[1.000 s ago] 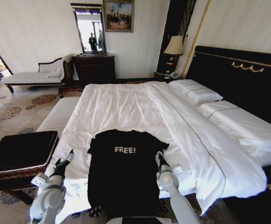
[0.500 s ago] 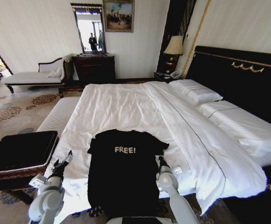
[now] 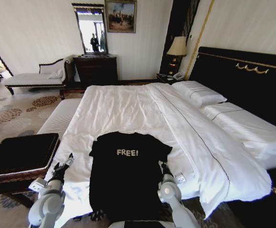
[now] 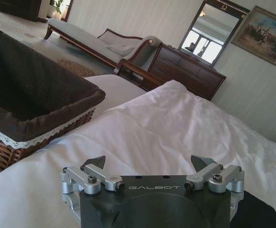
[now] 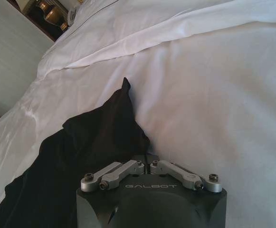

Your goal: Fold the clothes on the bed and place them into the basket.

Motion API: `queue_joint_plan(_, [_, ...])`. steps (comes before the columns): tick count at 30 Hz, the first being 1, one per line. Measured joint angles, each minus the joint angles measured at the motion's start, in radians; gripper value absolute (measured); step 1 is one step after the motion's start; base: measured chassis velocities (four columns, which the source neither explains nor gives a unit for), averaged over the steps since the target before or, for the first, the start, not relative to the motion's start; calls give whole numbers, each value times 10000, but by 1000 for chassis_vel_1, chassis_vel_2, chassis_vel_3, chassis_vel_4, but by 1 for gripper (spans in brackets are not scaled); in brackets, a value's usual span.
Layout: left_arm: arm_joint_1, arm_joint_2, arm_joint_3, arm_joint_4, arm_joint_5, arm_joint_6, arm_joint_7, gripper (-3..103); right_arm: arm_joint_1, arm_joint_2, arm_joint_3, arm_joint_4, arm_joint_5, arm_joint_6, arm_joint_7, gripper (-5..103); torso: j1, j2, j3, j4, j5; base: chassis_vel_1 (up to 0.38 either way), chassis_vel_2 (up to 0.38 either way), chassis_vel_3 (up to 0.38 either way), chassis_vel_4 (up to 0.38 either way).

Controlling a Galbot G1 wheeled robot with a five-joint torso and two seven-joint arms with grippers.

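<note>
The black T-shirt [image 3: 127, 178] with white "FREE!" lettering lies flat on the near side of the bed [image 3: 128, 109]. At the shirt's right edge, below the sleeve, my right gripper [image 3: 164, 167] has its fingers together on the black cloth; in the right wrist view the gripper [image 5: 148, 163] pinches the fabric [image 5: 99, 137], which bunches into a peak. My left gripper [image 3: 68, 160] hovers open over the white sheet left of the shirt, its fingers [image 4: 96, 163] spread wide with nothing between them. The brown woven basket [image 3: 21, 154] with black lining stands left of the bed.
A white-cushioned bench [image 3: 59, 116] runs along the bed's left side behind the basket [image 4: 38, 102]. Pillows [image 3: 197, 92] and a black headboard [image 3: 244, 78] are at the right. A dresser [image 3: 96, 69] and a chaise [image 3: 35, 77] stand by the far wall.
My right arm has drawn back slightly toward me in the head view. The T-shirt lies as before.
</note>
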Motion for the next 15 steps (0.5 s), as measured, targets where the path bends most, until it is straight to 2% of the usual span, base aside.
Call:
queue_joint_plan(3, [-55, 31, 8, 274, 7, -34, 13, 100, -67, 56, 26, 105, -91, 75, -130, 13, 0, 0, 0, 1, 0, 0, 0, 0, 0])
queue_joint_plan(4, [-55, 31, 8, 274, 7, -34, 13, 100, -67, 56, 26, 105, -91, 75, -130, 13, 0, 0, 0, 1, 0, 0, 0, 0, 0])
queue_joint_plan(7, [-296, 108, -13, 775, -209, -27, -46, 100, -194, 215, 174, 470, -302, 375, -194, 30, 0, 0, 0, -1, 0, 0, 0, 0, 0])
queue_joint_plan(11, [-414, 155, 1, 1218, -366, -16, 30, 100, -258, 294, 423, 862, -536, 707, -256, 30, 0, 0, 0, -2, 0, 0, 0, 0, 0])
queue_joint_plan(12, [-395, 152, 106, 1348, -307, -56, 201, 100, -267, 295, 598, 1061, -571, 831, -323, 46, 0, 0, 1, 1, -2, 0, 0, 0, 0])
queue_joint_plan(14, [-329, 71, 335, 1284, -368, -81, 419, 100, -261, 248, 930, 1355, -381, 905, -419, 57, 0, 0, 1, 2, -1, 0, 0, 0, 0])
queue_joint_plan(15, [-329, 71, 335, 1284, -368, -81, 419, 100, -261, 248, 930, 1355, -381, 905, -419, 57, 0, 0, 1, 2, -1, 0, 0, 0, 0])
